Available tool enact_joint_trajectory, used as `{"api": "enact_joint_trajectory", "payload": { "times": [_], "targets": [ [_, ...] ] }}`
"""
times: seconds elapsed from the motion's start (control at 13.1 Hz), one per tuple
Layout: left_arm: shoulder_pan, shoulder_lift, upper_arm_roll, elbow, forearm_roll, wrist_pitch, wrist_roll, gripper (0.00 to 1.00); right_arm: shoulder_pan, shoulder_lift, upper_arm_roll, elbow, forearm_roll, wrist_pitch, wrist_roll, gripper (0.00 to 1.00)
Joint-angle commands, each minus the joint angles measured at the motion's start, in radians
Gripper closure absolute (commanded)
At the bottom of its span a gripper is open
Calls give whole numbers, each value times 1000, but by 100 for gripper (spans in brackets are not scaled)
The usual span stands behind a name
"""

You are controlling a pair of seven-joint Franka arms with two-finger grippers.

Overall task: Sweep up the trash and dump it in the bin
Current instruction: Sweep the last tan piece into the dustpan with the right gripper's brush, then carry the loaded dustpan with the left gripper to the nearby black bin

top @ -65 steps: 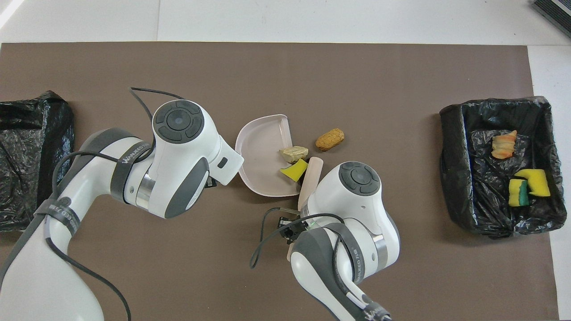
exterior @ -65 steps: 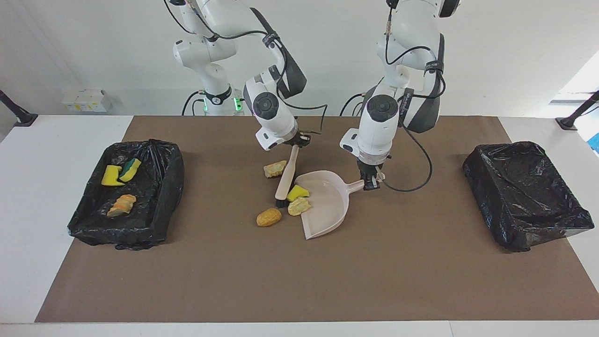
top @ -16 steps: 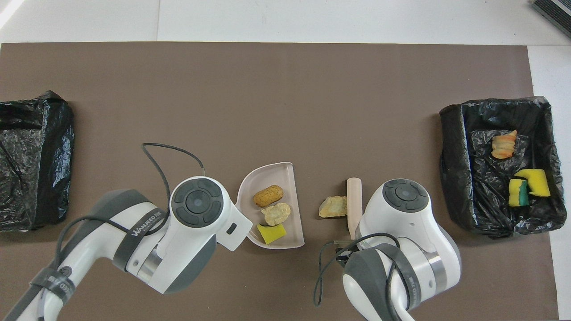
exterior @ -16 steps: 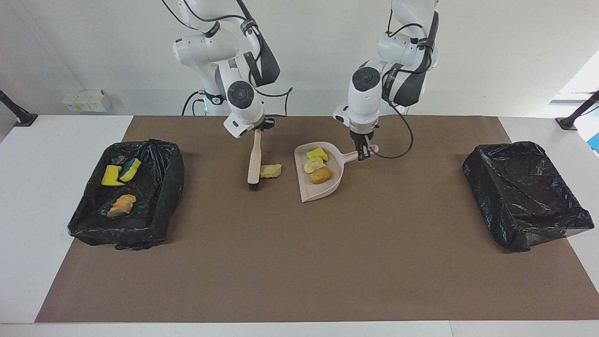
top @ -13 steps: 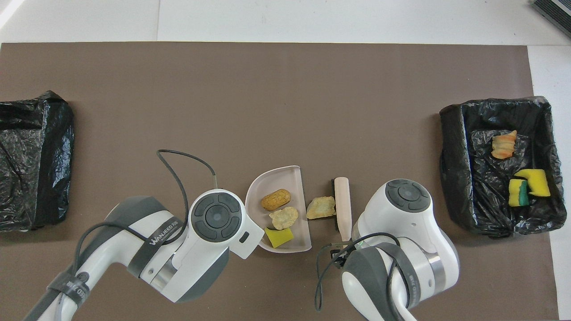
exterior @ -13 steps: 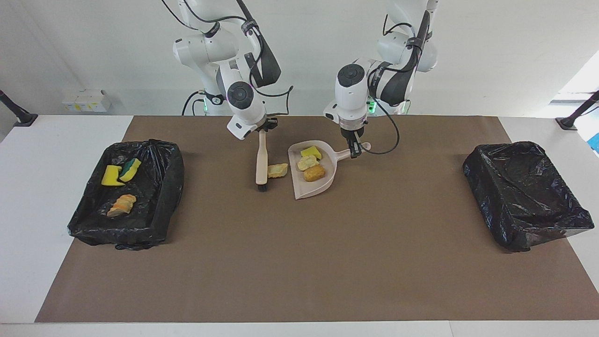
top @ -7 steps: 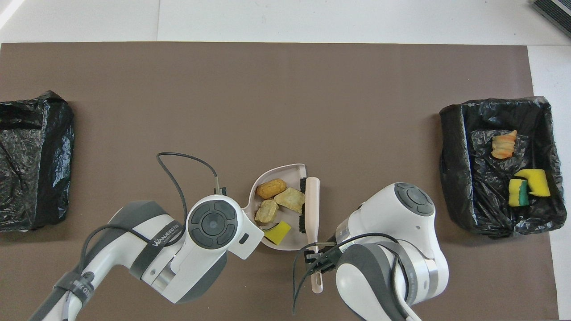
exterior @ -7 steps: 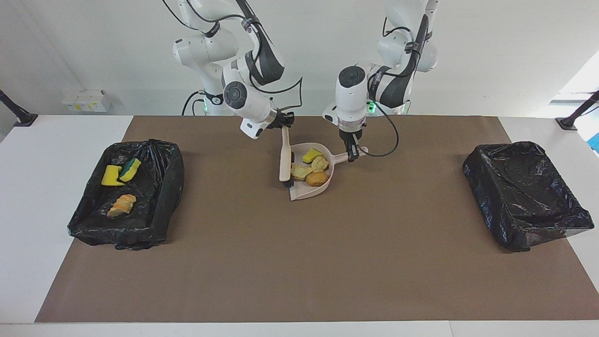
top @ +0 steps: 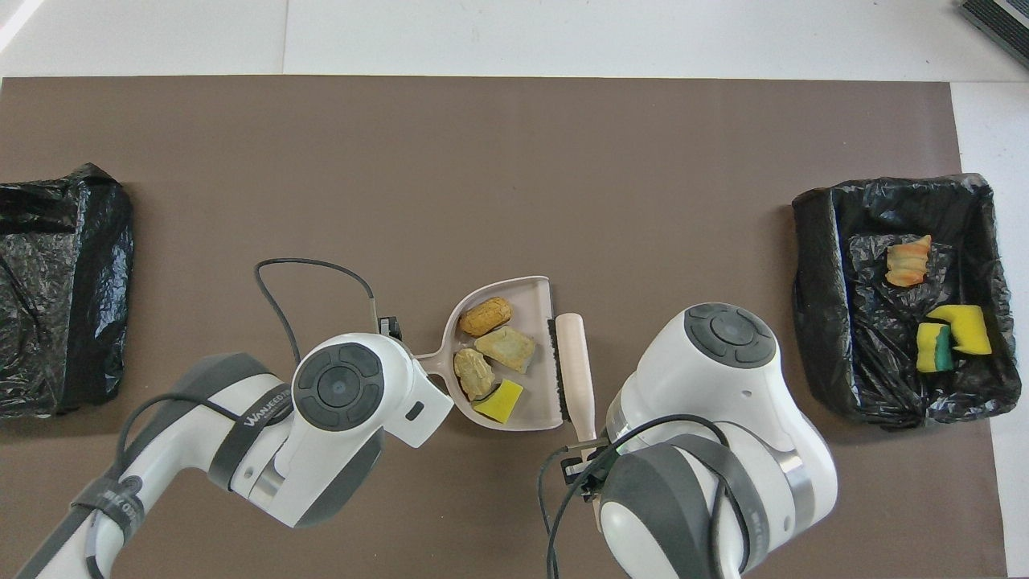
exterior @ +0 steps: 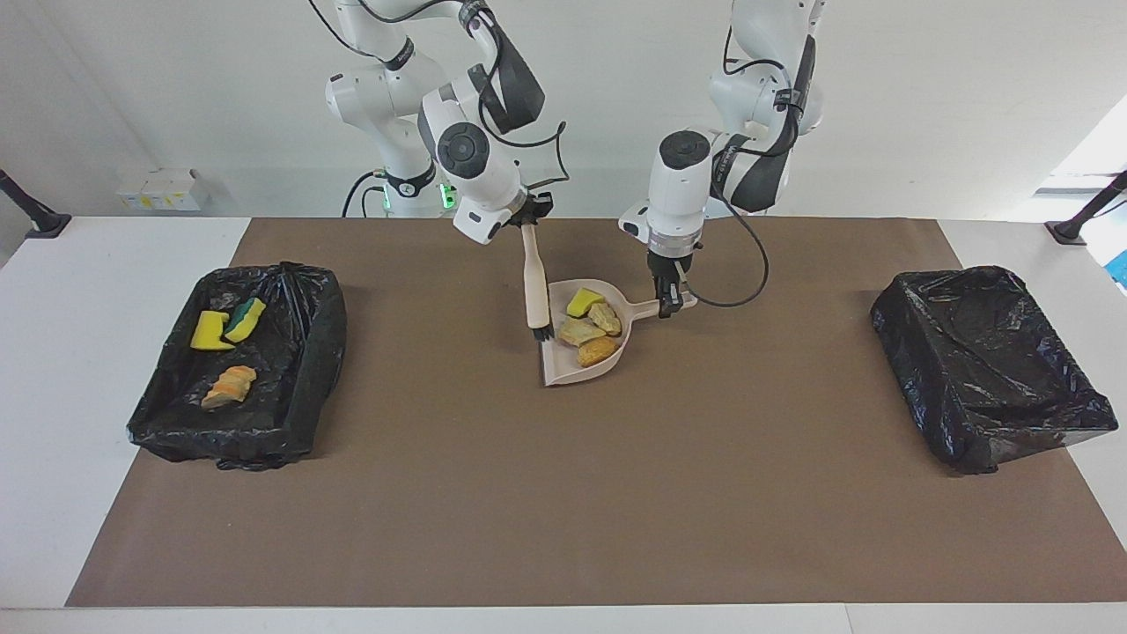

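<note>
A: Sweeping across the facing view. Bin at the right arm's end (exterior: 238,370): three scraps in it, two yellow sponge pieces (exterior: 224,326) and an orange lump (exterior: 229,386). Same as five seconds ago.

B: Brush?

A: Right end effector (exterior: 528,220) clamped on the brush (exterior: 533,286) handle. Bristles at the open lip of the dustpan (exterior: 563,368). Earlier one pale chunk lay on the tabletop (exterior: 563,493) between brush and pan; now it's inside.

B: So all loose trash is collected?

A: Looks so. Four pieces in the pan: yellow sponge (exterior: 582,301), two pale chunks (exterior: 592,326), orange-brown lump (exterior: 597,351). None left on the brown mat.

B: Pan held?

A: Left end effector (exterior: 669,298) clamped on the pan's handle.

B: Bin at the left arm's end?

A: Black-lined bin (exterior: 986,361), nothing visible in it.

B: Next step?

A: Probably lift the pan level and dump. Tipping it toward the lip risks spilling.
</note>
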Motion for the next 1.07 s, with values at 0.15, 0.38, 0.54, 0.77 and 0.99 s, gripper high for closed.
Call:
{"api": "enact_joint_trajectory", "payload": {
  "times": [0.15,0.38,0.54,0.77,0.99],
  "targets": [
    [101,-18,1,104,-97,-112,182,100,-22,-24,8,57,-124,-156,64,100],
    [175,-17,0,257,-106,-304,274,100,29,-87,10,-32,-86,-115,178,100],
    [218,-7,6,320,-106,-370,315,100,45,-124,11,-113,-23,-19,190,100],
    [385,-4,5,359,-132,-380,494,100,154,-74,11,-120,17,130,298,100],
    [561,75,6,515,-154,-490,698,100,265,28,11,-113,60,307,408,100]
  ]
}}
